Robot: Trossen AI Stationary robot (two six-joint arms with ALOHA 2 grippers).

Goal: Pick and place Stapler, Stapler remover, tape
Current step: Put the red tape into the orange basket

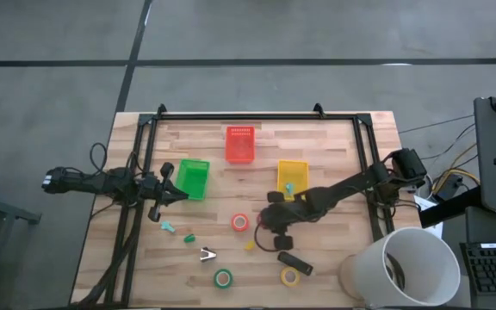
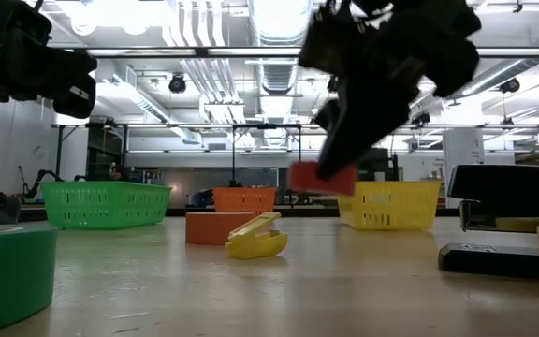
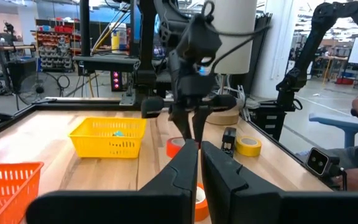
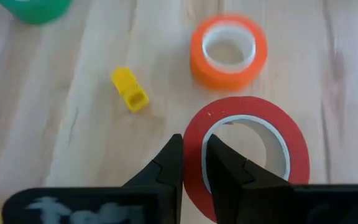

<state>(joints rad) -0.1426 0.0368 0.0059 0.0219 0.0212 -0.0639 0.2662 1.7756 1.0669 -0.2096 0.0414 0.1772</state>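
The red tape roll is pinched through its wall by the right gripper, one finger inside the hole and one outside, and is carried clear of the table. An orange roll lies just beyond the fingertips. The roll is to be kept level during transfer. The left gripper is held closed and empty, beside the green basket.

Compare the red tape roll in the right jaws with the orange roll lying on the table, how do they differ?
The red tape roll is darker, clamped by its wall in the right gripper and lifted off the table; the orange tape roll is paler orange and lies flat and free on the wood. From the right wrist the red roll looks larger, because it is nearer. Both are rings with pale cores.
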